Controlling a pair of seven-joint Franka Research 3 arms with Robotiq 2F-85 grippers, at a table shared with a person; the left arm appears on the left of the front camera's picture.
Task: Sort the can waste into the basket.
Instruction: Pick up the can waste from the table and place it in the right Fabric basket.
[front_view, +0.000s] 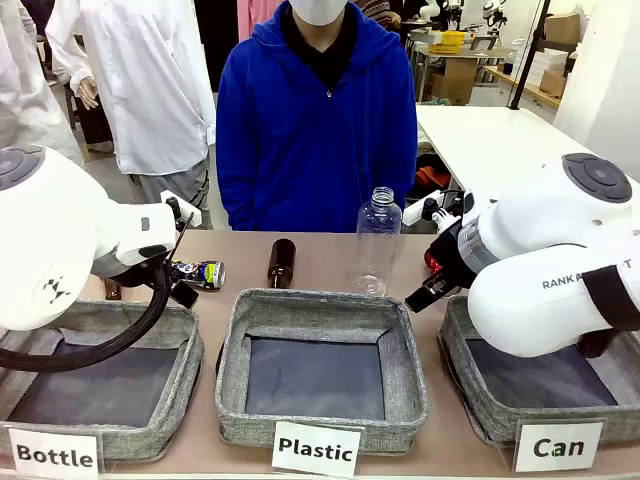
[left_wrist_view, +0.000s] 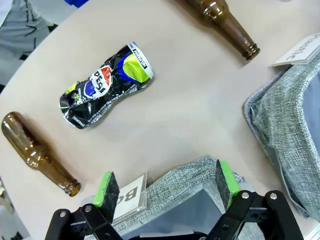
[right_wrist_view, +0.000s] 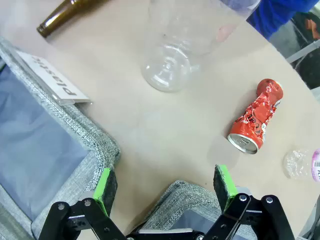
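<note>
**Both cans lie outside the basket, grippers empty**

The red can (right_wrist_view: 255, 116) lies just beyond the Can basket's (front_view: 462, 372) far rim. The dark can (left_wrist_view: 106, 85) lies far left, behind the Bottle bin (front_view: 190, 370). The right gripper (right_wrist_view: 165, 185) and left gripper (left_wrist_view: 165, 182) hover spread wide, touching nothing.

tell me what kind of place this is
Probably a robotics lab or workshop: a Bottle bin, Plastic bin and Can bin sit on a table between the robot's left arm and right arm, with a white worktable and cardboard box behind the person.
</note>
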